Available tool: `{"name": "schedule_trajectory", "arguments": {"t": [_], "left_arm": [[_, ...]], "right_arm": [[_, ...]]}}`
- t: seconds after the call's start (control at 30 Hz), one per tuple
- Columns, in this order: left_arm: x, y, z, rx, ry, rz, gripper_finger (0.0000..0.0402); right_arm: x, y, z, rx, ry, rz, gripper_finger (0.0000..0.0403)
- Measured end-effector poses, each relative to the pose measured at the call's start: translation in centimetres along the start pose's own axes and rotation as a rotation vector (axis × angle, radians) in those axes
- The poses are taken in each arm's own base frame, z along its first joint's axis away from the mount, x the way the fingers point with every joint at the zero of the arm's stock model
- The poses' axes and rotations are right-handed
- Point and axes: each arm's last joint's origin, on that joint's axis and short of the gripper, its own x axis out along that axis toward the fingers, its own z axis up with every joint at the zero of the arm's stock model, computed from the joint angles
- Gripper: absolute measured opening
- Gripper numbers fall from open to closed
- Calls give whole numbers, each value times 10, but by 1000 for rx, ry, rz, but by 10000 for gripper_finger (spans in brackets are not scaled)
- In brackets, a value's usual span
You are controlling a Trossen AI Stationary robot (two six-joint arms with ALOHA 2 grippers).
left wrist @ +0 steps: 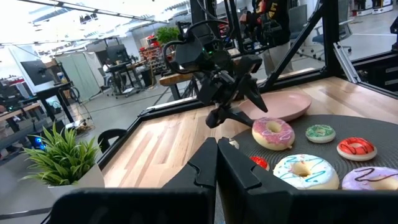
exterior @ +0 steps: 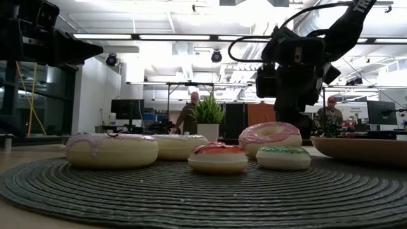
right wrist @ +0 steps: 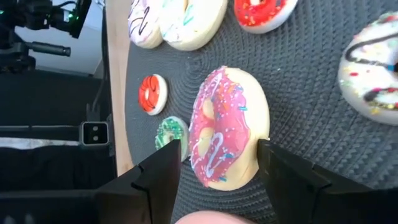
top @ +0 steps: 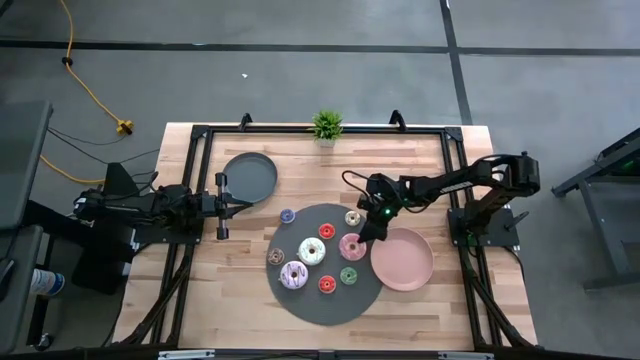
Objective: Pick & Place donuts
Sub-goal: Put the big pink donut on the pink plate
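Several toy donuts lie on a round dark woven mat (top: pixel 325 305). Among them are a pink-frosted donut (right wrist: pixel 227 127), a white one (top: pixel 311 251), a lilac one (top: pixel 294 274), and small red (top: pixel 327 284) and green (top: pixel 348 275) ones. My right gripper (right wrist: pixel 219 162) is open and slants down over the pink donut (top: pixel 351 245), with one finger on each side of it. The donut is tilted, with one side raised off the mat. My left gripper (left wrist: pixel 217 168) is shut and parked level at the table's left (top: pixel 222 205), holding nothing. My right gripper's fingers (right wrist: pixel 283 171) stand to either side of the pink donut's rim (right wrist: pixel 261 134). I cannot tell whether either finger touches it.
A round pink plate (top: pixel 403 262) lies just right of the mat, close to my right gripper. A dark grey plate (top: pixel 249 176) sits at the far left of the table. A small potted plant (top: pixel 326 125) stands at the far edge. People are in the room behind.
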Motion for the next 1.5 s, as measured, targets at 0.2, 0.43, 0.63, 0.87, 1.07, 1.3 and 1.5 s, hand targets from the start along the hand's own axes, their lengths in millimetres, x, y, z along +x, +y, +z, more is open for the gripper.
{"name": "schedule_trajectory", "arguments": {"t": [0.2,0.43,0.63,0.87,1.07,1.3,1.5], "left_arm": [[0,0,0,0,0,0,0],[0,0,0,0,0,0,0],[0,0,0,0,0,0,0],[0,0,0,0,0,0,0],[0,0,0,0,0,0,0],[0,0,0,0,0,0,0],[0,0,0,0,0,0,0]], "right_arm": [[0,0,0,37,-8,-5,208],[0,0,0,14,-3,2,199],[0,0,0,3,-1,5,151],[0,0,1,-6,-9,-8,100],[0,-1,1,-5,-20,-26,53],[0,-1,1,-10,-20,-26,5],[-1,-2,1,-11,-23,-26,2]]}}
